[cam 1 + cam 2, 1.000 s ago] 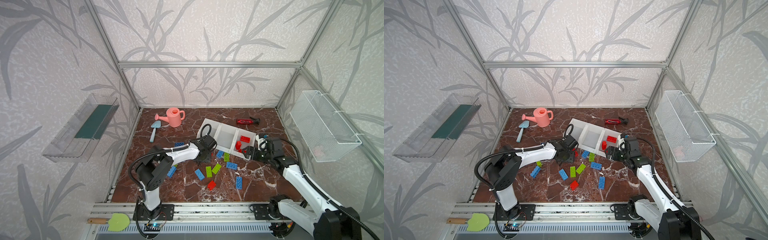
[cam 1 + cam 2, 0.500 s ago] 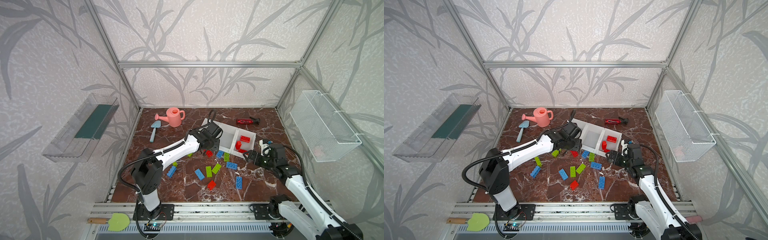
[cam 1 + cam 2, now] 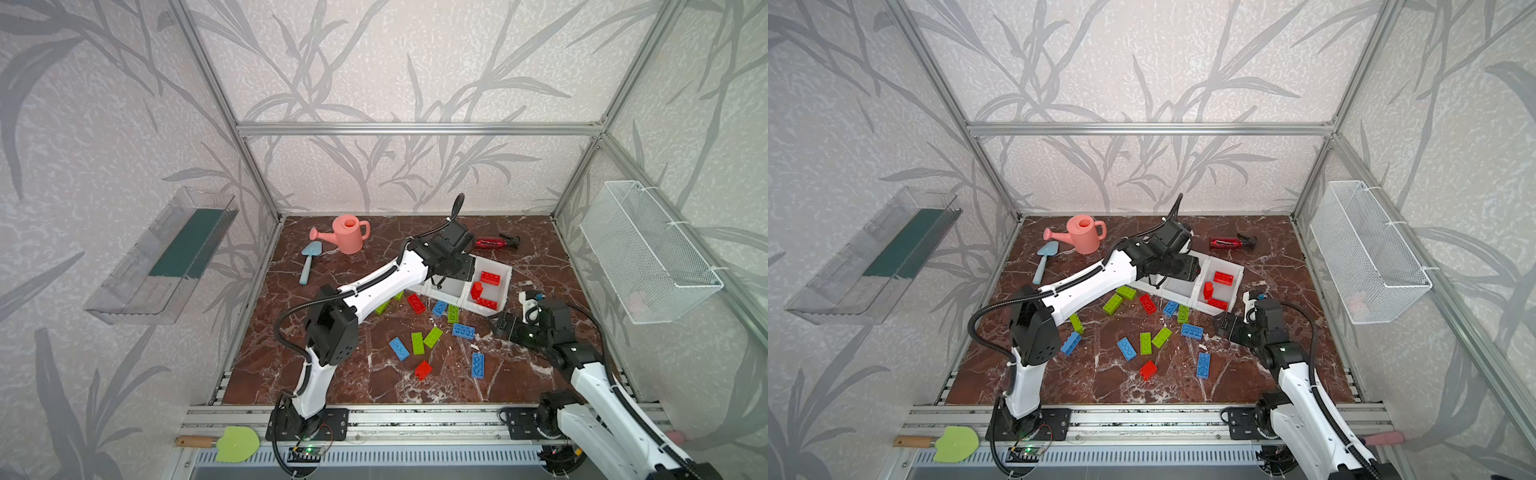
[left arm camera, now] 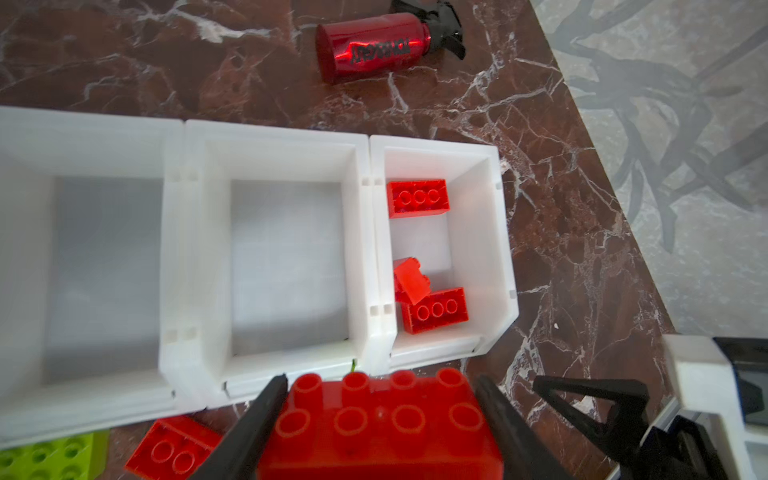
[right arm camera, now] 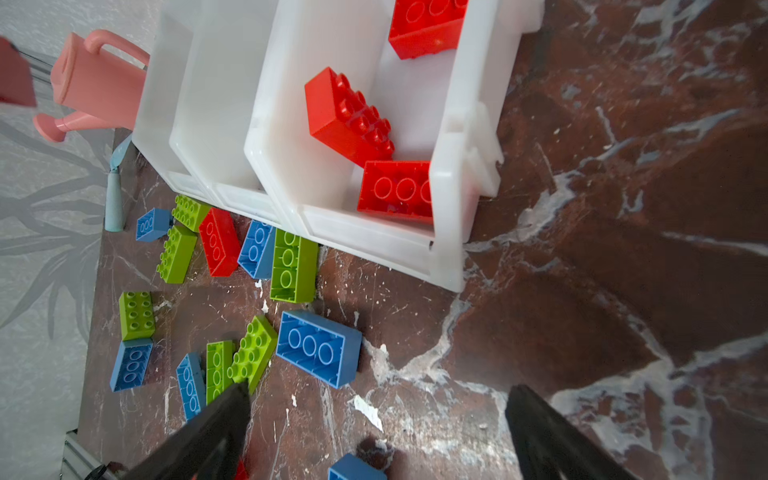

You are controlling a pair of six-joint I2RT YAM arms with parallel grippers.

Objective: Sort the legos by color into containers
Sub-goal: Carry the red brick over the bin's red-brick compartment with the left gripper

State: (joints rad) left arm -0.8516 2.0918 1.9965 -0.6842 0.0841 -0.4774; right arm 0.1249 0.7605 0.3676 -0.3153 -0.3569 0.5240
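Raised since a second ago, my left gripper (image 4: 380,386) clamps a red studded plastic brick (image 4: 374,432) over three joined white plastic bins (image 4: 274,137); my right gripper (image 5: 378,392), withdrawn, gapes wide.

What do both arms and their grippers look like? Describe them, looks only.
Left arm and right arm: white rounded link shells, black joint housings, black ribbed cable looping outside. Left gripper and right gripper: thin black tapered fingers. No markings legible.
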